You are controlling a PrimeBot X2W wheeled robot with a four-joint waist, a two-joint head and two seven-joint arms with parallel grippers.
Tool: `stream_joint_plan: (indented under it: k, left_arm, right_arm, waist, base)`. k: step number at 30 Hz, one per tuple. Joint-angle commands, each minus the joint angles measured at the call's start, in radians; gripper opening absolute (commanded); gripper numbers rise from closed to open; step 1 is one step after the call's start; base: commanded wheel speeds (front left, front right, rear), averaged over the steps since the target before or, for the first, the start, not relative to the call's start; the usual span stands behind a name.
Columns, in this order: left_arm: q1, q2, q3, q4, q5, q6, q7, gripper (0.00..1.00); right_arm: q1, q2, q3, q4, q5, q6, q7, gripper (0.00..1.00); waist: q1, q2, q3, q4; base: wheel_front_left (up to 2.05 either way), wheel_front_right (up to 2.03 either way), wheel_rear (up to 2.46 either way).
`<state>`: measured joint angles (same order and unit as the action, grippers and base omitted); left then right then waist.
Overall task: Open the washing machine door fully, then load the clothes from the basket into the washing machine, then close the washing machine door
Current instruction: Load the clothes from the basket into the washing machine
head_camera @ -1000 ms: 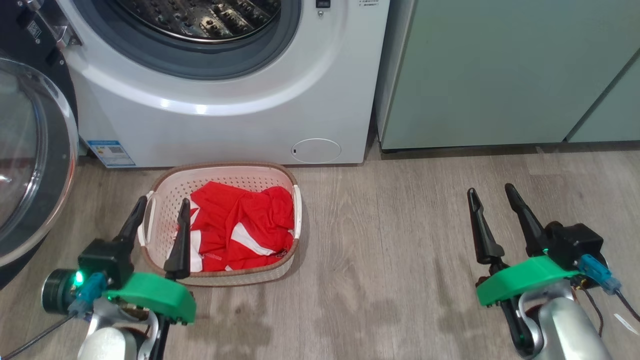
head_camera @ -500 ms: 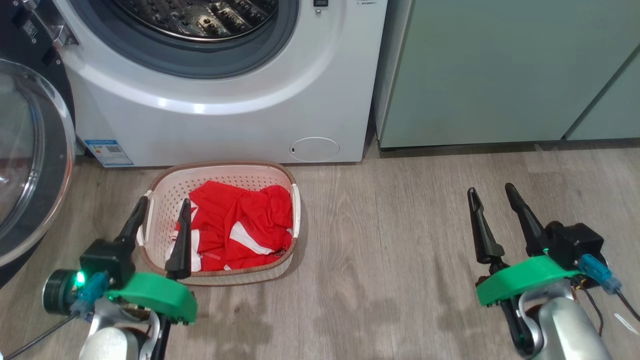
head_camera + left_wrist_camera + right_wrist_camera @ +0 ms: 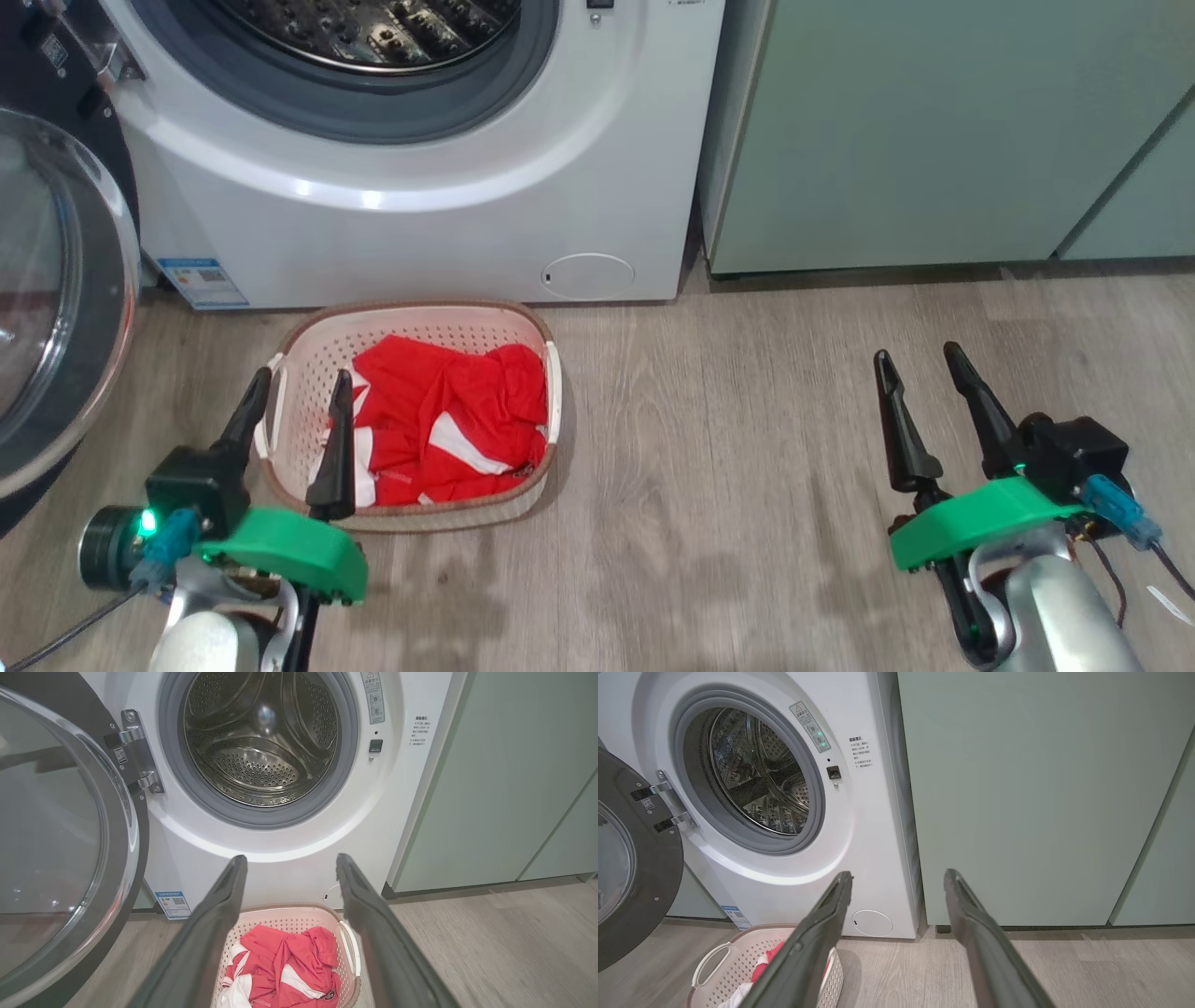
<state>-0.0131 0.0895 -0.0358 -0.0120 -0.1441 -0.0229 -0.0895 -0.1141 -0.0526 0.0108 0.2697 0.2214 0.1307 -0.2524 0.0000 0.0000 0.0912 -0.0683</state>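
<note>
The washing machine door [image 3: 56, 308] stands wide; the clothes [image 3: 448, 420] lie in the basket [image 3: 411, 322] before the washing machine [image 3: 420, 224]. Left gripper [image 3: 303, 373] and right gripper [image 3: 915, 351] hover spread, empty.

The washing machine [image 3: 420, 215] has a smooth, shiny white body. Its drum [image 3: 261, 751] is shiny metal full of little holes. The seal [image 3: 348, 765] around it looks like dull grey rubber. The door [image 3: 46, 826] is clear, smooth glass in a dark rim, with a shiny metal hinge [image 3: 135, 751]. The basket [image 3: 308, 373] is pale plastic with holes. The clothes [image 3: 448, 420] are thin, shiny red cloth. The floor [image 3: 728, 448] looks like dull wood with fine lines. The cabinets [image 3: 934, 131] are smooth and matt.
</note>
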Motion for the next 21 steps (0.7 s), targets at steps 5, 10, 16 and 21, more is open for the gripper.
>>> stream_joint_plan:
  k: [5,10,16,21]
  left_arm:
    - [-0.027,0.022,0.023,-0.046,-0.008,0.005,0.002,1.00]
    - [-0.029,0.026,0.015,-0.050,-0.017,-0.004,0.000,1.00]
    - [-0.035,0.033,0.015,-0.049,-0.021,-0.003,-0.001,1.00]
    - [-0.037,0.037,0.012,-0.051,-0.025,-0.003,-0.007,1.00]
  right_arm:
    - [-0.039,0.002,0.025,-0.032,0.011,0.000,-0.009,1.00]
    - [-0.042,0.002,0.026,-0.029,0.013,0.000,-0.009,1.00]
    - [-0.043,0.002,0.027,-0.029,0.011,0.000,-0.009,1.00]
    - [-0.047,0.002,0.028,-0.032,0.012,0.000,-0.009,1.00]
  waist:
    - [0.0000,0.0000,0.003,-0.003]
    - [0.0000,0.0000,0.007,-0.005]
    - [0.0000,0.0000,0.009,-0.005]
    - [0.0000,0.0000,0.015,-0.005]
  base:
    - [1.71,-1.71,0.00]
    - [2.01,-2.01,-0.01]
    - [1.39,-1.39,0.00]
    - [0.71,-0.71,0.00]
